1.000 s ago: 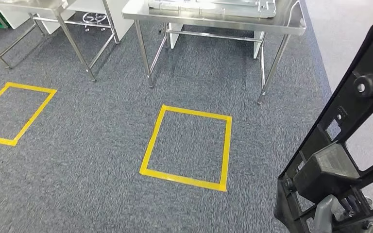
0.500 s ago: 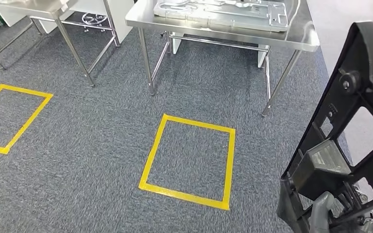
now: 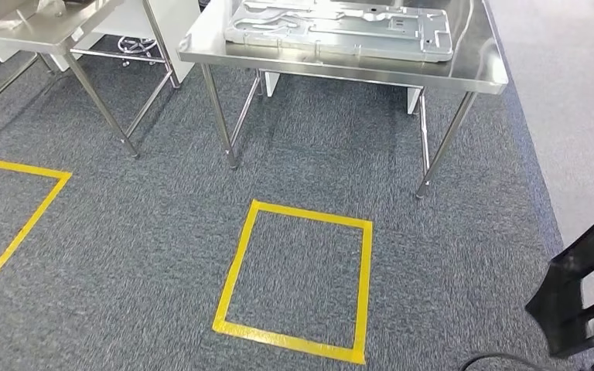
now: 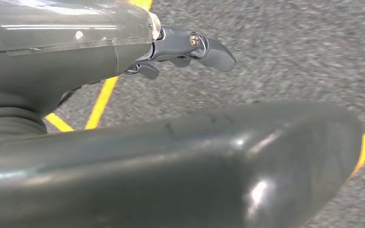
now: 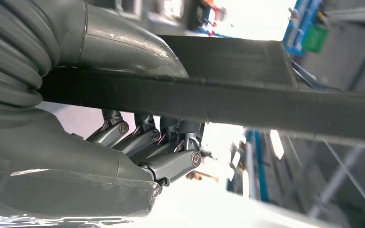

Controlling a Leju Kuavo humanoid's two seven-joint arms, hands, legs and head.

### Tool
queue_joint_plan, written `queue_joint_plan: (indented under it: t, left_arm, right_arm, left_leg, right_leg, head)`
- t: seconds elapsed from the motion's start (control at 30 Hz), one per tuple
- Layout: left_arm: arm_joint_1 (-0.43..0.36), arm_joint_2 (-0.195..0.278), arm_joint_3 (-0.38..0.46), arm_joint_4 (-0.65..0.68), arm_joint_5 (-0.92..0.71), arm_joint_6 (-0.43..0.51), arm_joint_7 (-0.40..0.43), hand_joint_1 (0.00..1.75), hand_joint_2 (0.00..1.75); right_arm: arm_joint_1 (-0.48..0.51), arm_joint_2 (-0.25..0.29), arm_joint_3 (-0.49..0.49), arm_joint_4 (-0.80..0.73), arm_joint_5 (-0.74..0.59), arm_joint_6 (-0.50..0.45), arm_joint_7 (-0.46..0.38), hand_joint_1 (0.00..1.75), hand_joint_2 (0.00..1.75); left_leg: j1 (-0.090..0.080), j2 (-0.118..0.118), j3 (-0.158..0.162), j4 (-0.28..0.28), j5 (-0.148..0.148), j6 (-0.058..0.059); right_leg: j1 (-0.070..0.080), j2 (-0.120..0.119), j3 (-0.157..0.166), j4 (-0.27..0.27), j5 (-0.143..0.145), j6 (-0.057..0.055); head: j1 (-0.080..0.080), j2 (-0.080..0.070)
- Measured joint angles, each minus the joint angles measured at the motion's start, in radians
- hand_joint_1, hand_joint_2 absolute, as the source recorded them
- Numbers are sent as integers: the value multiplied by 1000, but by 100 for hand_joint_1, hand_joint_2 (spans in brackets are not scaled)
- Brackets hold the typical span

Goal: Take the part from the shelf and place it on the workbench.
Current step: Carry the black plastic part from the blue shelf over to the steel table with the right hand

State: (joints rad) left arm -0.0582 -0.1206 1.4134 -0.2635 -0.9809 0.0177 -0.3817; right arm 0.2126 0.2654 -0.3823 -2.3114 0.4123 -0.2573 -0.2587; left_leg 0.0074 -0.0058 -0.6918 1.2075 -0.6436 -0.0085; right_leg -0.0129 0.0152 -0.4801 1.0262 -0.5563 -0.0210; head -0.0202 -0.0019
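Within the right hand (image 5: 138,142) sits the black part (image 5: 247,102), gripped.

Workbench (image 3: 479,73) top mostly taken by a metal plate (image 3: 340,29); bare strip along its near and right edge. Second table (image 3: 39,31) stands left. Carpet (image 3: 155,232) between is open, yellow square (image 3: 294,282) marked.

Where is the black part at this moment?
The black part sits at the lower right edge of the head view, off the workbench; the right wrist view shows the right hand gripping it.
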Motion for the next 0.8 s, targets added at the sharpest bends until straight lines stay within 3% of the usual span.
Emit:
queue_joint_plan:
  t: [0.07,0.1,0.13,0.2,0.27,0.3,0.37,0.4,0.43,0.47,0.5,0.57,0.6,0.63,0.7,0.73,0.8]
  left_arm:
    - [3,8,-3,0,-20,-2,4,0,0]
    - [3,12,-9,1,-39,-6,7,0,0]
    - [2,17,-18,1,-60,-12,10,0,0]
    - [-2,21,-41,2,-91,-25,17,0,0]
    - [-4,26,-57,2,-105,-32,22,0,0]
    - [-5,28,-63,3,-110,-34,22,0,0]
    - [-10,33,-74,3,-118,-35,21,0,0]
    - [-12,34,-78,3,-120,-36,21,0,0]
    - [-13,35,-82,4,-121,-37,20,0,0]
    - [-14,36,-84,4,-122,-38,20,0,0]
    - [-14,36,-87,4,-123,-39,20,0,0]
    - [-13,37,-93,5,-123,-41,20,0,0]
    - [-13,37,-96,6,-123,-43,19,0,0]
    - [-13,38,-98,6,-124,-45,17,0,0]
    - [-19,39,-102,6,-127,-49,13,0,0]
    - [-24,40,-104,7,-130,-51,12,0,0]
    - [-32,41,-106,9,-134,-52,11,0,0]
  right_arm:
    - [-62,-41,-25,10,36,-22,30,175,175]
    - [-85,-67,-41,15,56,-42,48,175,175]
    - [-102,-97,-65,20,68,-63,65,175,175]
    - [-123,-164,-136,27,60,-72,86,175,175]
    - [-158,-228,-220,42,60,-28,98,175,175]
    - [-180,-258,-256,55,77,5,111,175,175]
    - [-228,-319,-311,92,126,65,145,175,175]
    - [-249,-347,-329,114,149,86,159,175,175]
    - [-269,-371,-342,136,166,98,169,175,175]
    - [-285,-391,-352,155,178,104,175,175,175]
    - [-298,-408,-360,169,183,106,177,175,175]
    - [-316,-430,-372,192,194,110,179,175,175]
    - [-323,-439,-377,201,205,114,182,175,175]
    - [-329,-449,-379,211,223,118,185,175,175]
    - [-353,-468,-379,231,266,126,194,175,175]
    - [-369,-476,-377,244,291,128,199,175,175]
    - [-402,-485,-366,272,333,134,209,175,175]
  left_leg:
    - [-11,-1,-1,-99,157,20]
    - [-15,-2,1,-126,214,27]
    - [-18,-5,6,-140,239,32]
    - [-15,-11,30,-158,230,42]
    - [-12,-14,64,-183,220,52]
    - [-10,-13,80,-193,212,54]
    - [-9,-12,112,-203,191,57]
    - [-9,-13,130,-204,178,57]
    - [-8,-14,149,-205,164,57]
    - [-8,-16,170,-205,148,55]
    - [-8,-17,191,-205,132,53]
    - [-9,-20,223,-203,101,46]
    - [-9,-20,232,-205,88,40]
    - [-9,-20,240,-204,79,33]
    - [-8,-17,242,-188,82,21]
    - [-8,-14,230,-154,94,17]
    - [-7,-9,164,-42,103,10]
  right_leg:
    - [2,4,31,-1,-30,8]
    - [2,6,42,-7,-41,15]
    - [3,7,52,-8,-44,23]
    - [1,3,52,13,-24,39]
    - [0,-2,1,105,5,51]
    - [-1,-3,-41,163,1,54]
    - [-3,-5,-122,244,-61,61]
    - [-5,-6,-152,254,-99,64]
    - [-7,-7,-170,242,-121,68]
    - [-9,-9,-179,209,-116,71]
    - [-11,-10,-180,158,-79,73]
    - [-10,-17,-177,59,60,68]
    - [-7,-18,-175,32,111,61]
    - [-3,-18,-173,21,137,52]
    - [-2,-12,-159,17,123,33]
    - [-4,-11,-147,10,116,26]
    - [-7,-11,-118,-1,101,15]
  head:
    - [1,0]
    - [1,0]
    - [0,0]
    - [0,0]
    - [1,0]
    - [2,0]
    - [3,0]
    - [3,0]
    - [3,0]
    - [3,0]
    - [3,0]
    - [5,0]
    - [5,0]
    - [6,0]
    - [6,0]
    - [6,0]
    - [4,0]
